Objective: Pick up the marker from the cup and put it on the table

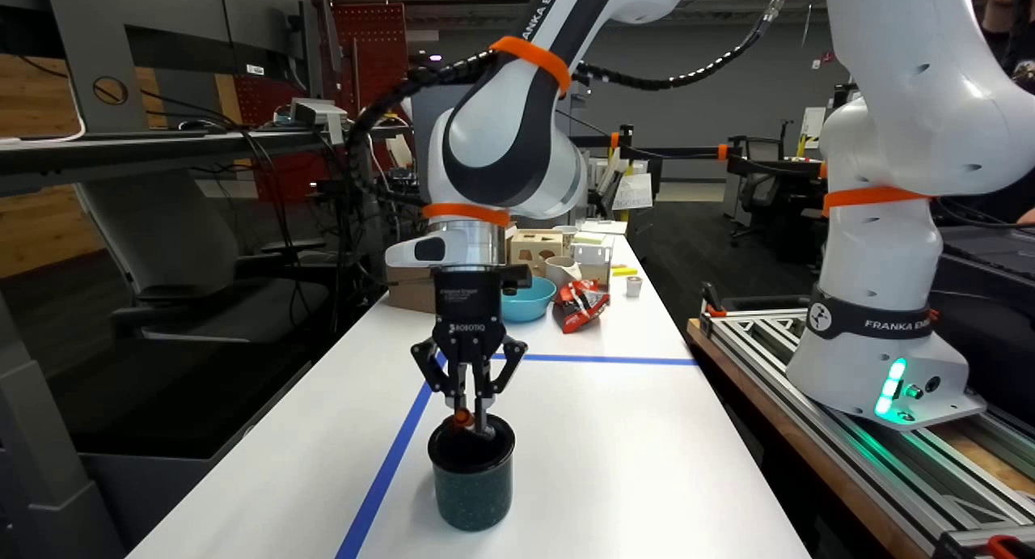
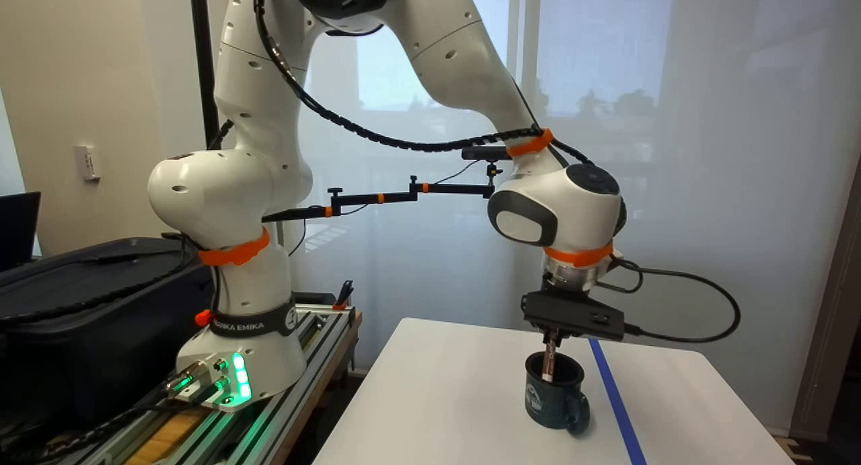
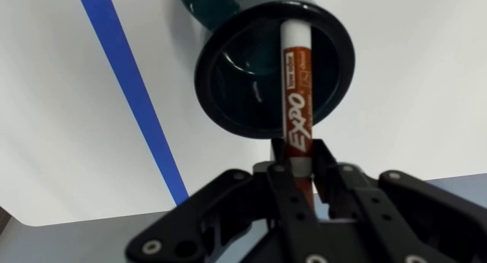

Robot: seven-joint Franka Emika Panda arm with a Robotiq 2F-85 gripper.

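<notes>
The Expo marker [image 3: 297, 103] is held clamped btwn both fingertips [image 3: 278, 147] of the gripper [image 3: 299, 149] near the reddish cap [image 1: 462, 419], tilted, w/ its white lower end seen at the mouth of the dk-green mug [image 2: 553, 408]; whether the mug's wall is touched can't be told. The mug is seated upright on the white-topped bench [image 1: 614, 446], just beside the blue tape [image 3: 136, 95], w/ its handle [image 2: 578, 419] shown tape-side in an ext. view. Farther along, a lt-blue bowl [image 1: 527, 304] is seen next to a red-and-black snack bag [image 1: 579, 303].
</notes>
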